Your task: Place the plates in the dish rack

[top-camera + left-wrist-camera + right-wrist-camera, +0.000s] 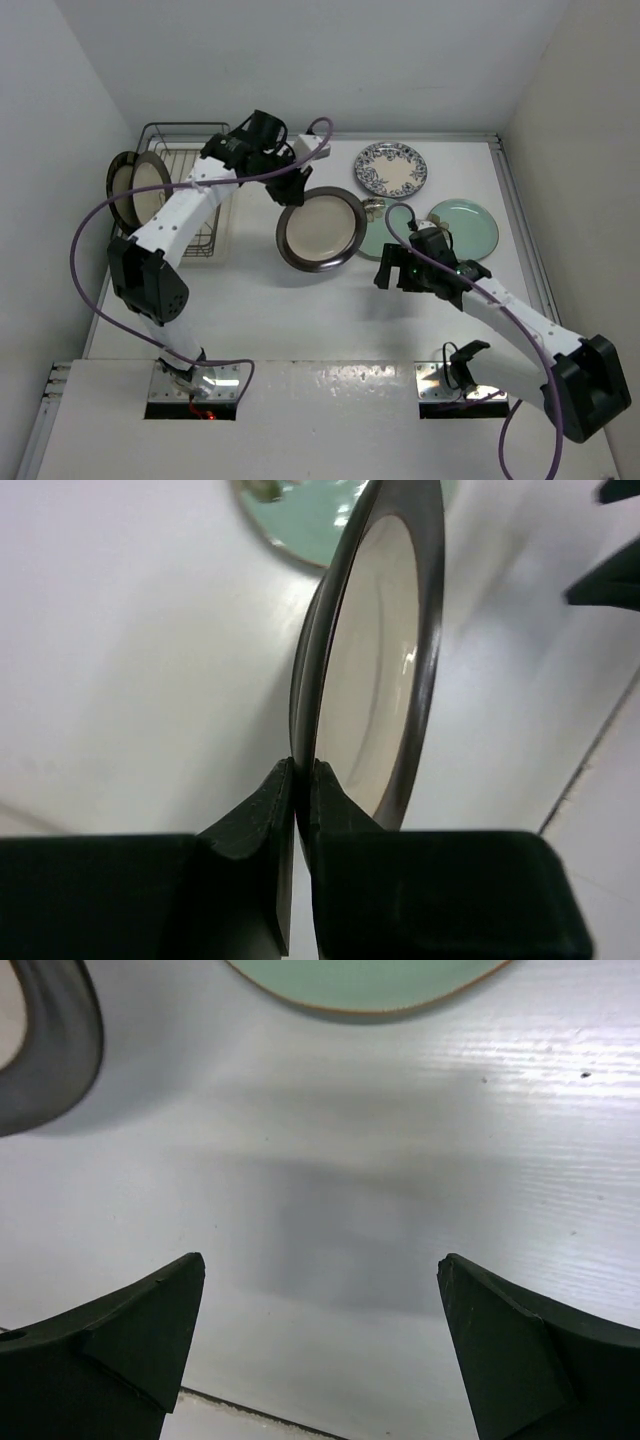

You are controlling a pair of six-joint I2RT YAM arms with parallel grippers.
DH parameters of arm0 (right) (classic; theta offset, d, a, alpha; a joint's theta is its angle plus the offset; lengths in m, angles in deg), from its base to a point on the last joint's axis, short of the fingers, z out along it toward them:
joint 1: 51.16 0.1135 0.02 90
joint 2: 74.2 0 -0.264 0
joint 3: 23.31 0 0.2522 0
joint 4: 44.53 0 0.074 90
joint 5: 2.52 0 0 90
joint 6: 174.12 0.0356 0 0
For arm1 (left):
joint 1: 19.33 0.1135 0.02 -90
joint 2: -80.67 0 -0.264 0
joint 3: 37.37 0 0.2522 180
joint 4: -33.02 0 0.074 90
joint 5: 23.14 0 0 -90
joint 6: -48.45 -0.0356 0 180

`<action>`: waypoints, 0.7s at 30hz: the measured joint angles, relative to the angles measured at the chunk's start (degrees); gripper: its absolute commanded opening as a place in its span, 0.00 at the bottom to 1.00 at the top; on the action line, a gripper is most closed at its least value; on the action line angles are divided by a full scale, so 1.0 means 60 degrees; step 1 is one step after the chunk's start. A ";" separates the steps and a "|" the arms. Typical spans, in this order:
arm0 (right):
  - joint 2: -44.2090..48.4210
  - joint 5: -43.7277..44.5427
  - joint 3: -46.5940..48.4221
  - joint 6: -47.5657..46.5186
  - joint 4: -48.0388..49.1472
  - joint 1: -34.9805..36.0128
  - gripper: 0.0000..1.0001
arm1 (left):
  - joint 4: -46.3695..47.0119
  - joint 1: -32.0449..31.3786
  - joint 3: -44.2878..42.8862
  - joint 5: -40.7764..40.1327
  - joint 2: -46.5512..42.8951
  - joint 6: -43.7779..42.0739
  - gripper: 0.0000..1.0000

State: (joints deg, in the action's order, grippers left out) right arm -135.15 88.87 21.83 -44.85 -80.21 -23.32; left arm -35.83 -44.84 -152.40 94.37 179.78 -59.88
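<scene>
Plate (320, 229) shows cream centre ringed by glossy dark grey rim.

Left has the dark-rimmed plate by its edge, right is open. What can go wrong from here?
1. The left gripper pinches only the rim of the cream plate; it may pivot or slip in transit.
2. The dish rack holds two racked plates at its left end; the incoming one could knock them.
3. The right gripper hangs open near the held plate; a swing might clip it.

Wide-spread jaws above the table (330, 1160); mint-green plate (360, 980) ahead.
</scene>
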 measured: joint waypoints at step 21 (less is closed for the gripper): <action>-0.0244 0.0477 0.0663 -0.0266 -0.0838 -0.0117 1.00 | 0.0794 0.0415 -0.2838 -1.0881 -0.1249 -0.1632 0.00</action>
State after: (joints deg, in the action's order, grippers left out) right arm -136.61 91.73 25.81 -46.45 -85.23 -24.02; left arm -31.07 -42.35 -169.43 29.08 172.28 -69.67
